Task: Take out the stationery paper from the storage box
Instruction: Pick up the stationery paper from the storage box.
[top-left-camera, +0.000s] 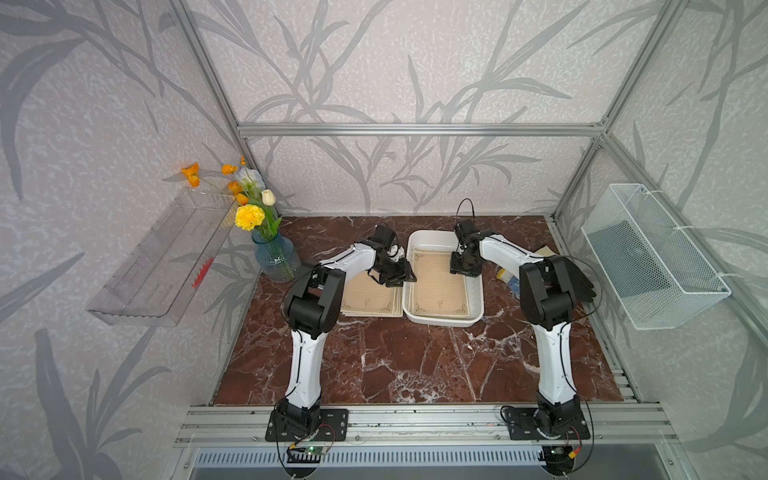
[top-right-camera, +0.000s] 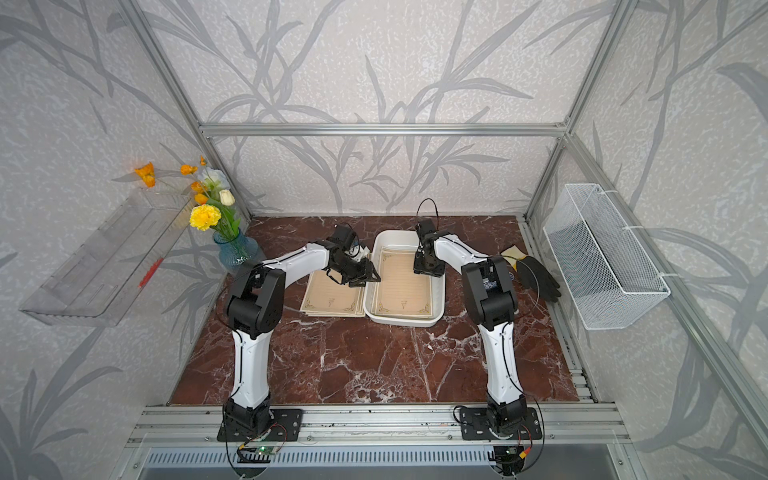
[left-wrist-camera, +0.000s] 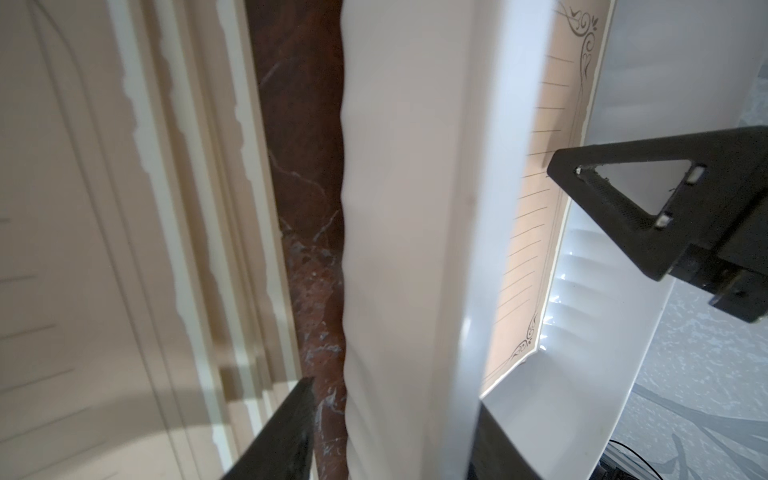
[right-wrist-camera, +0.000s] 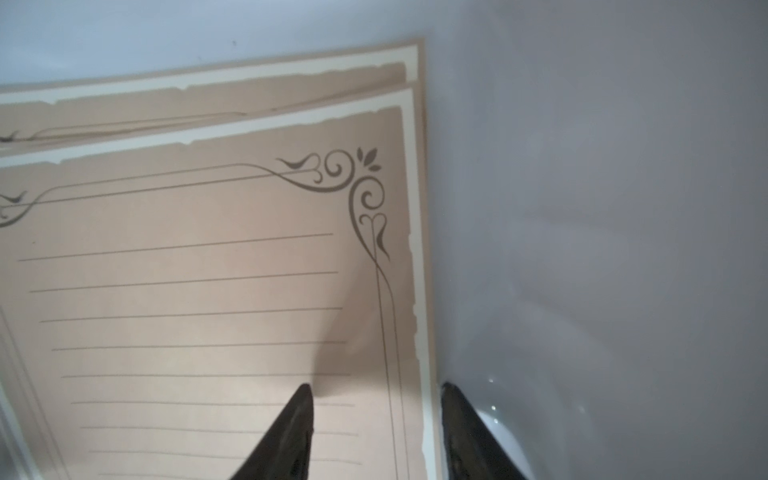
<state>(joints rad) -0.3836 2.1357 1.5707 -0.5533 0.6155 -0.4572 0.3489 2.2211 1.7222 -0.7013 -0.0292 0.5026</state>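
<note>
Thin tan ruled stationery sheets (right-wrist-camera: 208, 291) lay stacked in the shallow white plastic storage box (top-left-camera: 440, 321): likely light, floppy, best pinched at an edge. Right gripper (right-wrist-camera: 374, 386) jaws stood open astride the top sheet's edge; left gripper (top-left-camera: 405, 277) jaws straddled the box wall, grip unclear.

Robot lab cell dressed like a home.
Aluminium frame (top-left-camera: 415, 129), leaf wallpaper (top-left-camera: 374, 62), marble tabletop (top-left-camera: 395, 365), flower vase (top-left-camera: 274, 257).

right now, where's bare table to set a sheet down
Free: front strip of the table, between the arm bases and the storage box with stationery paper beside it. Crowded: right of the box, by the black glove; back left, the vase.
</note>
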